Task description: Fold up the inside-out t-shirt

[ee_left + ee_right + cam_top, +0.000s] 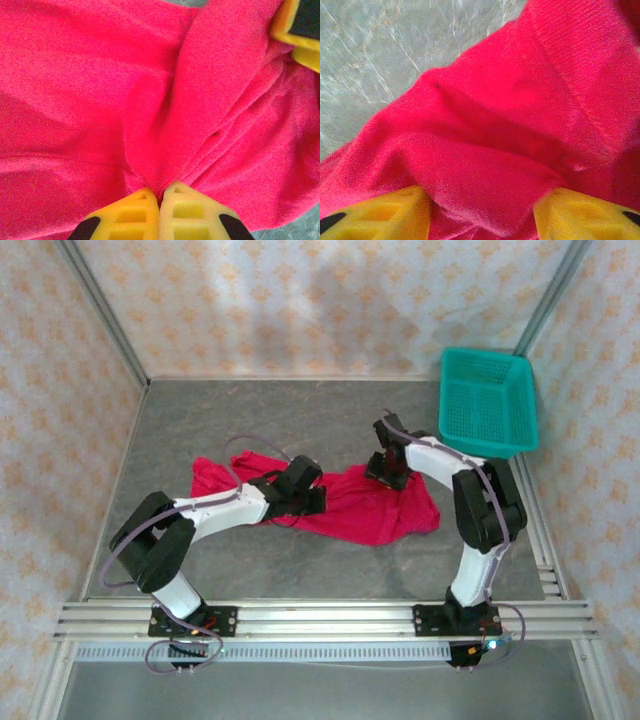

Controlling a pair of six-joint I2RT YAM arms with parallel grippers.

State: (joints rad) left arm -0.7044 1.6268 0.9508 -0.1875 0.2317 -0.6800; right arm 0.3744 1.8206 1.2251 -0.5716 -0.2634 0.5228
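With the t-shirt (360, 505) crumpled on the tabletop (300, 570), left gripper (161, 192) pinching a fold and right gripper (482, 200) spread astride another, I should close the right fully before lifting both evenly.

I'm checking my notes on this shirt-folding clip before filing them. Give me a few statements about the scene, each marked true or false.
1. The left gripper is shut on a fold of the red t-shirt. True.
2. The right gripper has its fingers pressed together. False: they stand apart, with a fold of cloth between them.
3. The red t-shirt lies in the teal mesh basket. False: it lies crumpled on the grey table, apart from the basket.
4. The teal mesh basket stands at the table's far right corner. True.
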